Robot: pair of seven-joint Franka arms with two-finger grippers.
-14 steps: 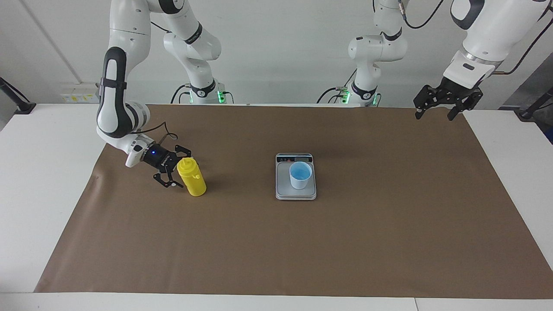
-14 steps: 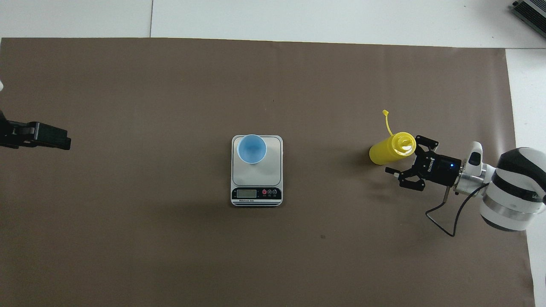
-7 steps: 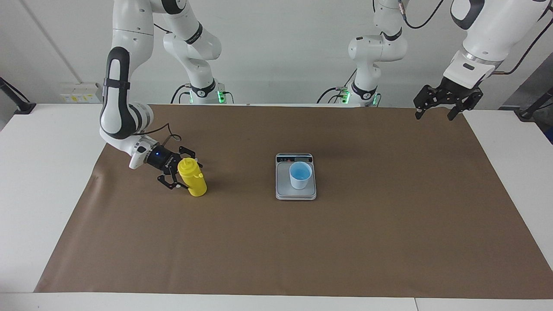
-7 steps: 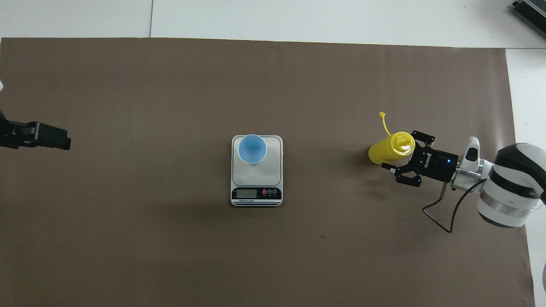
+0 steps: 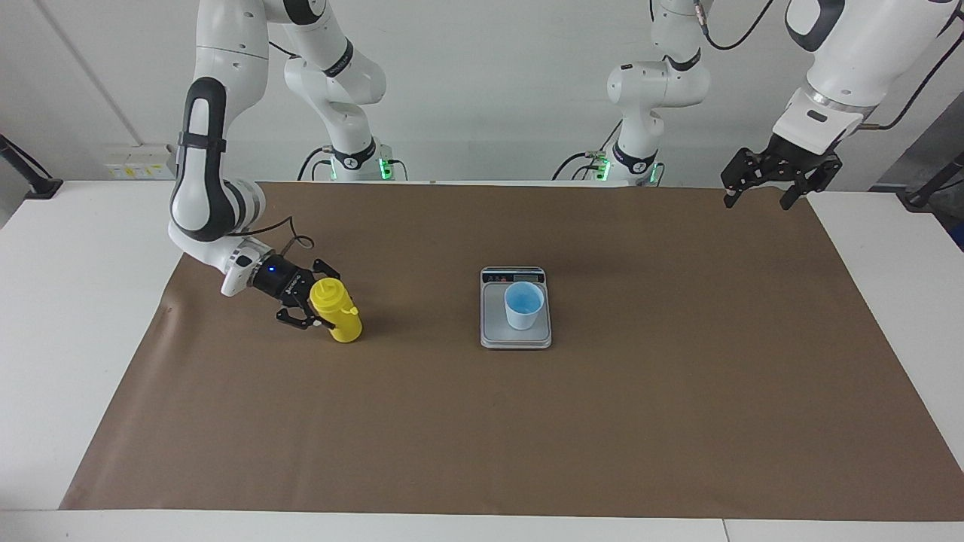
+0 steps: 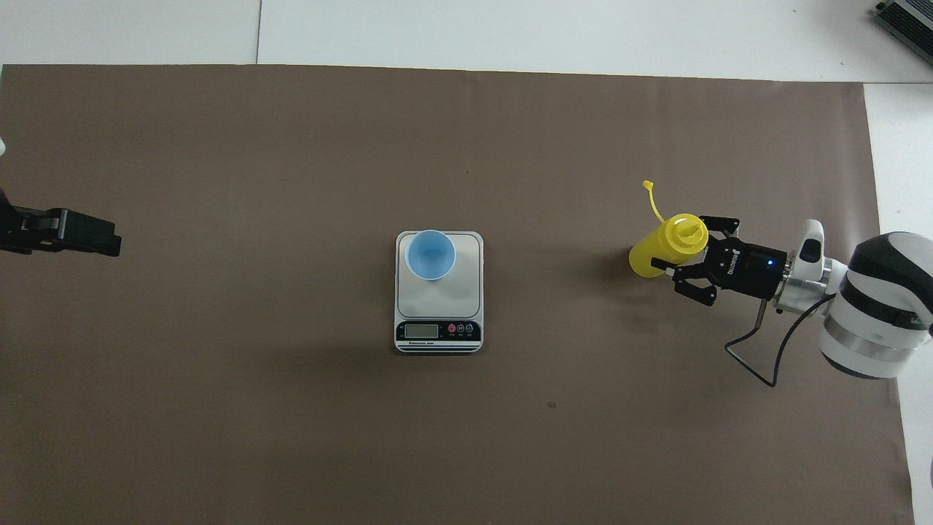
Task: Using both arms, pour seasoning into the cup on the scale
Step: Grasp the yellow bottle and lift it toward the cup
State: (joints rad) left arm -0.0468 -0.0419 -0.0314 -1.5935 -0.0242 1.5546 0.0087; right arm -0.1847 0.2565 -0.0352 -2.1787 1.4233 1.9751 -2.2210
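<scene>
The yellow seasoning bottle [image 5: 343,319] [image 6: 644,259] stands on the brown mat toward the right arm's end of the table, its tethered cap [image 6: 646,186] sticking out. My right gripper [image 5: 322,297] [image 6: 681,242] is partly closed, low at the bottle's upper part, with a finger on each side of it. The light blue cup [image 5: 523,305] [image 6: 430,254] stands on the silver scale [image 5: 493,325] [image 6: 461,295] at the mat's middle. My left gripper [image 5: 757,199] [image 6: 87,237] is open and empty, raised over the mat's corner at the left arm's end, where that arm waits.
A brown mat [image 5: 482,436] covers most of the white table. The scale's display strip [image 6: 437,332] faces the robots. A black cable [image 6: 758,364] loops from the right wrist over the mat.
My right gripper has moved forward so that its fingers now straddle the bottle. The bottle's top and cap have shifted slightly. The left arm has not moved.
</scene>
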